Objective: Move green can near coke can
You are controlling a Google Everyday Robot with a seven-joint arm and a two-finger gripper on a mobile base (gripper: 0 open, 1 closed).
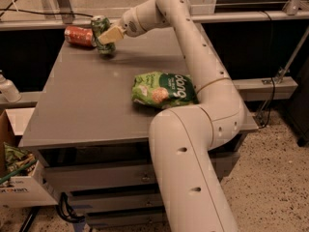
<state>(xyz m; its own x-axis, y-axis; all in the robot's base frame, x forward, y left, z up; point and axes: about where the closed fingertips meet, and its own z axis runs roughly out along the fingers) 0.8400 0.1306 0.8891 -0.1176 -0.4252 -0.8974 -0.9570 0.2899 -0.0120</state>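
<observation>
The green can (102,35) stands tilted at the far left of the grey table (87,105), dark green with pale markings and a silver top. My gripper (109,35) is shut on the green can, its pale fingers (110,34) clasping the can's side. The coke can (79,36) lies on its side just left of the green can, red-orange with silver ends, almost touching it. My white arm reaches from the lower right up and across the table to the cans.
A flat green snack bag (161,90) lies on the table's right middle, beside my arm. A cardboard box (19,178) sits on the floor at the lower left. A white bottle (7,88) stands at the left edge. Metal rails run behind the table.
</observation>
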